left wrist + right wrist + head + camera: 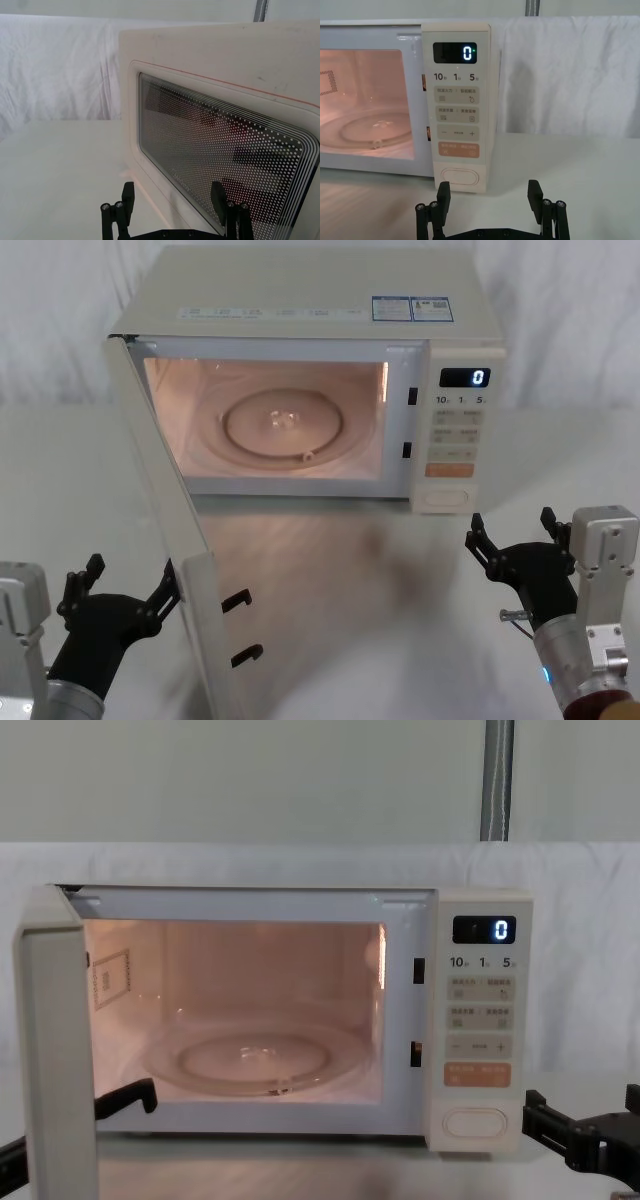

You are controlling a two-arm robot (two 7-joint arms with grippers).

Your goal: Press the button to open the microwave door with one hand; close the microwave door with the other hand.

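The cream microwave point(300, 290) stands at the back of the table with its cavity lit and its glass turntable point(283, 425) showing. The microwave door point(170, 530) is swung wide open toward me on the left, edge-on in the chest view point(55, 1050). My left gripper point(130, 585) is open, just outside the door's outer face; its dotted window point(210, 135) lies close ahead of the left gripper point(172, 192). My right gripper point(512, 530) is open and empty, a short way in front of the oval button point(461, 177), not touching it. The button point(443, 499) sits lowest on the panel.
A display reading "0" point(467, 52) and an orange key point(459, 150) sit above the button. White cloth point(570, 75) hangs behind the table. Bare tabletop point(380, 640) lies between the two arms, in front of the cavity.
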